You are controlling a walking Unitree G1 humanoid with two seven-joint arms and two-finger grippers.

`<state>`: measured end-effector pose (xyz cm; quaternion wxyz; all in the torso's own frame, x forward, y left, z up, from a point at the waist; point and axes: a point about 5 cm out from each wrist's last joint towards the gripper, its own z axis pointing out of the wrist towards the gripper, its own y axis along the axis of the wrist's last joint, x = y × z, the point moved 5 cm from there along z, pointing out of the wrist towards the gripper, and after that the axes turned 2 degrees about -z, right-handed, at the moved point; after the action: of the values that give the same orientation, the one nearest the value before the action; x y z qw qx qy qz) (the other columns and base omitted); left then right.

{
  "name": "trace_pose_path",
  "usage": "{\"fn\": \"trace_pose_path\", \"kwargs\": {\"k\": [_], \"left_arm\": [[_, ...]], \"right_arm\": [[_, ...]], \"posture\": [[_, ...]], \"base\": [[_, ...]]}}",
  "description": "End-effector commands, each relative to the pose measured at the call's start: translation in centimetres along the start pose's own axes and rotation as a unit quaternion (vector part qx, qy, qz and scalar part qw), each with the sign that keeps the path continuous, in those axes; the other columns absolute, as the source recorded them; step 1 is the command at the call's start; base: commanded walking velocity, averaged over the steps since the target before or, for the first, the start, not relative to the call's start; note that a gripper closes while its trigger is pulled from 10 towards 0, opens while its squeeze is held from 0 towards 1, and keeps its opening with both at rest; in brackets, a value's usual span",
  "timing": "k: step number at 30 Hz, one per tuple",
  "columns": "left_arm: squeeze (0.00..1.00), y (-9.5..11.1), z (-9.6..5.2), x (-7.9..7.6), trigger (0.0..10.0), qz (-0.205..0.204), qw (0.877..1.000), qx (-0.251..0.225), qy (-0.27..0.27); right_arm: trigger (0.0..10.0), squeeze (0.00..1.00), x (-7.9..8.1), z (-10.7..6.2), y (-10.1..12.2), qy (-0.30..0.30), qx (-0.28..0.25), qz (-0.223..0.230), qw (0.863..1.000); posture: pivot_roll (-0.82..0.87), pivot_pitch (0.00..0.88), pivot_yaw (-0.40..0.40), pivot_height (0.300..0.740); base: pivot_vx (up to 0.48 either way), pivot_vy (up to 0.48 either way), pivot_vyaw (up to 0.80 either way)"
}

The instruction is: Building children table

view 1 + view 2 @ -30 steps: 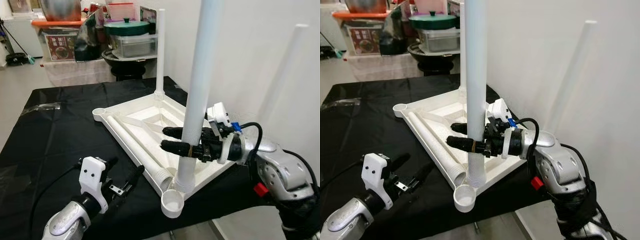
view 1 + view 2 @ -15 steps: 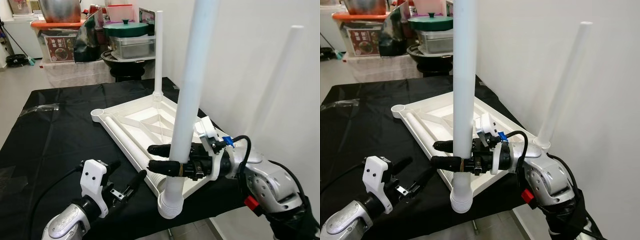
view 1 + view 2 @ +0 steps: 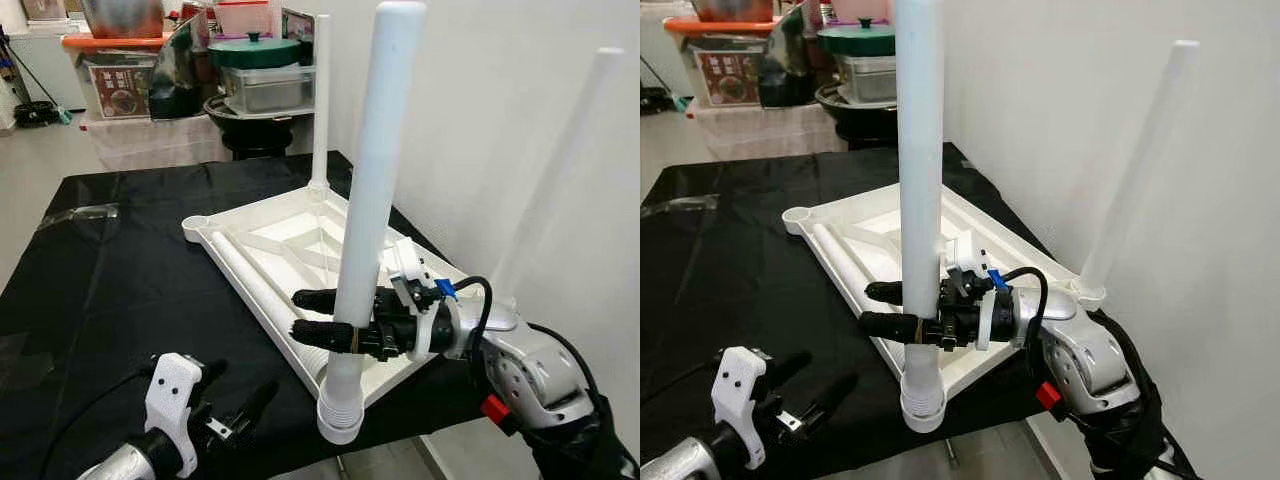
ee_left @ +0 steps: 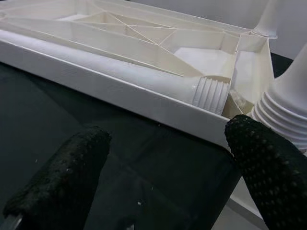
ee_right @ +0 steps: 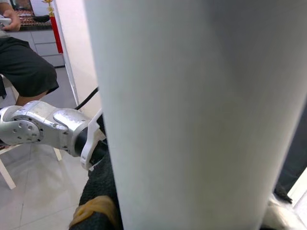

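**Inspector:** Containers first. What is in the upturned tabletop [image 3: 300, 235]?

**Assistant:** It lies underside-up on the black cloth [image 3: 120, 260], ribs exposed. A loose white leg [image 3: 262, 290] lies inside it along the robot's left rail. One leg [image 3: 319, 100] stands upright in the far corner socket, another [image 3: 1135, 170] at the right corner beside the wall. The empty round socket [image 3: 198, 223] is at the far left corner. Behind the table are stacked storage bins [image 3: 255, 75], one with a green lid.

**Inspector:** The leg being worked?

**Assistant:** The held leg [image 3: 365, 220] is near-vertical, its ribbed end [image 3: 338, 418] at the tabletop's near corner, right at the table edge. Whether it is seated I cannot tell.

**Inspector:** Tools?

**Assistant:** The right gripper [image 3: 322, 316] is clamped on the held leg low on its shaft, one finger either side. The left gripper [image 3: 235, 402] has fingers spread, empty, low over the cloth just short of the tabletop's near rail, close to the ribbed end.

**Inspector:** Room?

**Assistant:** Open cloth to the robot's left; the wall is close on the right. A seated person [image 5: 24, 72] shows in the right wrist view.
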<state>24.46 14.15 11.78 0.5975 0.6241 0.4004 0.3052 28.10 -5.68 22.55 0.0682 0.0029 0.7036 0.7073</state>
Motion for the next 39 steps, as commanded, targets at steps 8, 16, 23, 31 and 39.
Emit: {"fn": "trace_pose_path", "kwargs": {"k": [8,16,23,31,39], "left_arm": [[0.00,-0.6,-0.8,0.1,10.0,-0.002,1.000,0.019,-0.001],[0.00,-0.4,-0.6,0.0,10.0,-0.003,1.000,0.016,-0.005],[0.00,-0.2,-0.5,-0.3,10.0,-0.004,1.000,0.012,-0.010],[0.00,-0.1,-0.4,-0.6,10.0,-0.006,1.000,0.011,-0.017],[0.00,-0.1,-0.2,-0.8,10.0,-0.006,1.000,0.011,-0.022]], "right_arm": [[10.0,0.00,0.2,0.4,-0.8,0.003,0.002,0.004,1.000],[10.0,0.00,0.2,0.2,-1.4,0.001,0.007,0.005,1.000],[10.0,0.00,-0.3,-0.2,-2.0,-0.010,0.011,0.003,1.000],[10.0,0.00,-1.2,-1.0,-2.5,-0.027,0.018,0.003,0.999],[10.0,0.00,-0.9,-1.5,-2.7,-0.025,0.017,0.010,0.999]], "posture": [[0.13,0.000,-0.047,0.740],[0.13,0.000,-0.047,0.740],[0.13,0.000,-0.044,0.740],[0.14,0.000,-0.041,0.740],[0.14,0.000,-0.035,0.740]], "base": [[0.000,0.000,0.00],[0.000,0.000,0.00],[0.000,0.000,0.00],[0.000,0.000,0.00],[0.000,0.000,0.00]]}}
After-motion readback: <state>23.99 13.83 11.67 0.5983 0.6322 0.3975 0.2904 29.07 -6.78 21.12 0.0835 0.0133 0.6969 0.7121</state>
